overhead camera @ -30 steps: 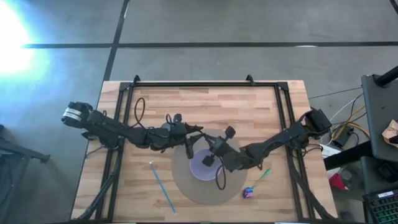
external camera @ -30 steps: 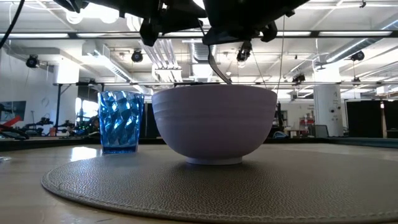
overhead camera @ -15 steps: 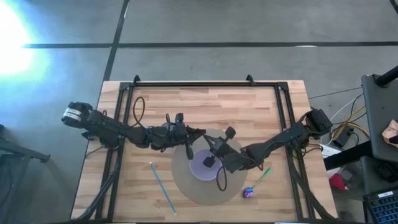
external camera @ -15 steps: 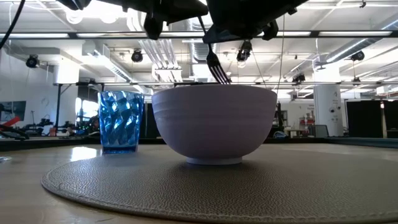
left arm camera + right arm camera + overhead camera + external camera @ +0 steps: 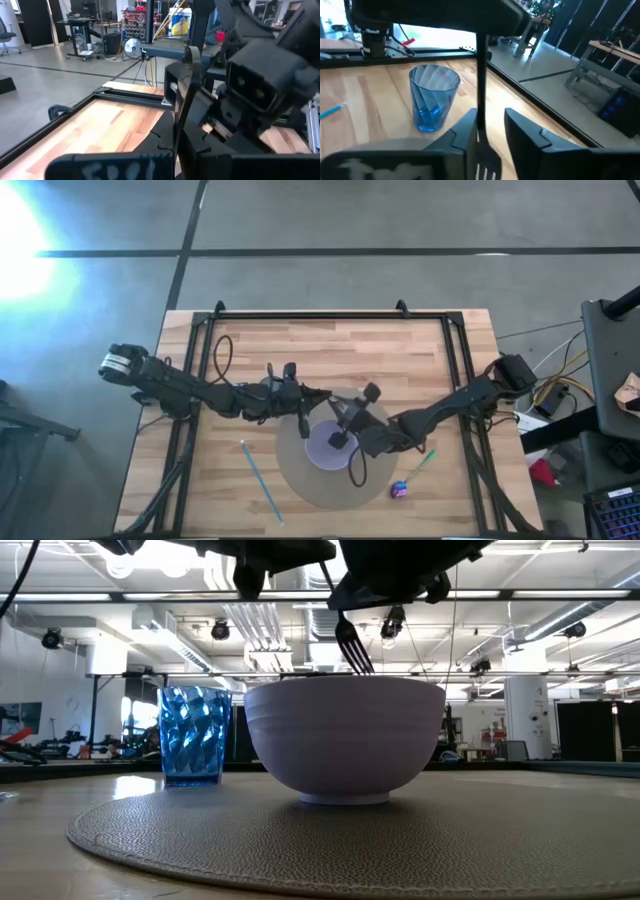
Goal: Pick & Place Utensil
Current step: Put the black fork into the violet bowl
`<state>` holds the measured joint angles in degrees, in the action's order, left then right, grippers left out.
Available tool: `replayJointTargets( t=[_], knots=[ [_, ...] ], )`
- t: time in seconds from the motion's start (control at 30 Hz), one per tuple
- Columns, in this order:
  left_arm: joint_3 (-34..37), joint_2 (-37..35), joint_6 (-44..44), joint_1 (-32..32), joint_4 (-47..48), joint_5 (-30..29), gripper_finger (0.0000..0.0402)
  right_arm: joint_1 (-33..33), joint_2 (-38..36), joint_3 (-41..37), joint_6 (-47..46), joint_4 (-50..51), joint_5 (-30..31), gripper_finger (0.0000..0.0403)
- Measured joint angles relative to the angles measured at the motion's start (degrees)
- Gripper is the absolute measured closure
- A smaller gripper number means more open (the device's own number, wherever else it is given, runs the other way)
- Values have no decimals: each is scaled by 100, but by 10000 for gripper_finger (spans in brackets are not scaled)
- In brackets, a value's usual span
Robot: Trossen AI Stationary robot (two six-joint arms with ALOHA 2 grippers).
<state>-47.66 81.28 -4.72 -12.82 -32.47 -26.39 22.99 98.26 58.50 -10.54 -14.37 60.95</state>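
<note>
Black fork (image 5: 352, 645), tines over the bowl (image 5: 345, 737) in the low view, pinched by left end effector (image 5: 318, 394); right end effector (image 5: 487, 131) parted.

My rig from above: two dark, slender jointed arms, the left arm (image 5: 190, 392) capped at its base by a pale silver cylindrical fitting, the right arm (image 5: 450, 406) ending in a blocky black base housing. Black cables loop along both. Each wrist carries matte black, flat-sided fingers (image 5: 467, 135); a boxy black camera housing (image 5: 262, 80) sits on the right wrist.
</note>
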Motion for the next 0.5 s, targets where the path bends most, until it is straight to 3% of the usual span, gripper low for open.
replayJointTargets(
  t=[0.23, 0.5],
  knots=[
    [-91, -8, -100, 2, 451, 142, 401, 289, -612, -2, -150, 909, -6, 257],
    [-301, -85, -59, 11, 866, 149, 401, 612, -1374, -2, -128, 1541, 11, 231]
  ],
)
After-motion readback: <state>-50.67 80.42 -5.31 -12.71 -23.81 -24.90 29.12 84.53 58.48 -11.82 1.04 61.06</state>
